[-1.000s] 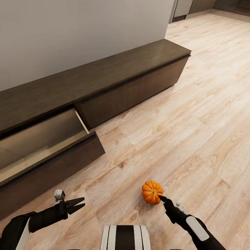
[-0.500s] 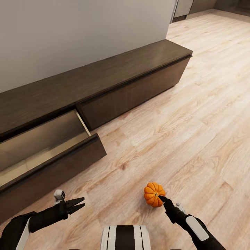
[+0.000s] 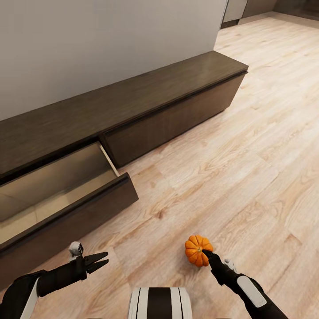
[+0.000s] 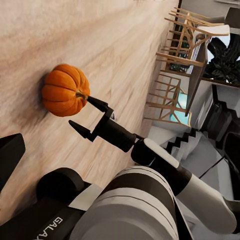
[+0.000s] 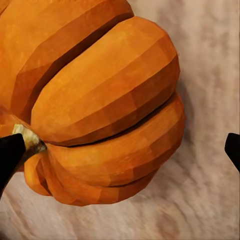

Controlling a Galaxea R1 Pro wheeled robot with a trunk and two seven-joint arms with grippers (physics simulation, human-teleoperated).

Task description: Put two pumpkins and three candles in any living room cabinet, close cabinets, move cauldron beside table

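Observation:
One bright orange pumpkin (image 3: 197, 250) sits on the wood floor just in front of me. My right gripper (image 3: 207, 255) is open right at it: in the left wrist view one fingertip (image 4: 98, 103) touches the pumpkin (image 4: 63, 90) at its stem and the other hangs free beside it. In the right wrist view the pumpkin (image 5: 105, 100) lies close between the two dark fingertips (image 5: 10, 154). My left gripper (image 3: 100, 261) hovers open and empty over the floor. The long dark cabinet (image 3: 168, 88) runs along the wall, its left drawer (image 3: 66, 208) pulled out with a pale interior.
A grey wall rises behind the cabinet. Bare wood floor (image 3: 248, 168) spreads to the right. Wooden dining chairs (image 4: 177, 55) and a staircase appear far off in the left wrist view. My white base (image 3: 159, 303) is at the bottom edge.
The whole head view has shifted a little, so cabinet and floor sit slightly lower and to the right. The right fingertip now reaches the pumpkin's stem instead of its near edge.

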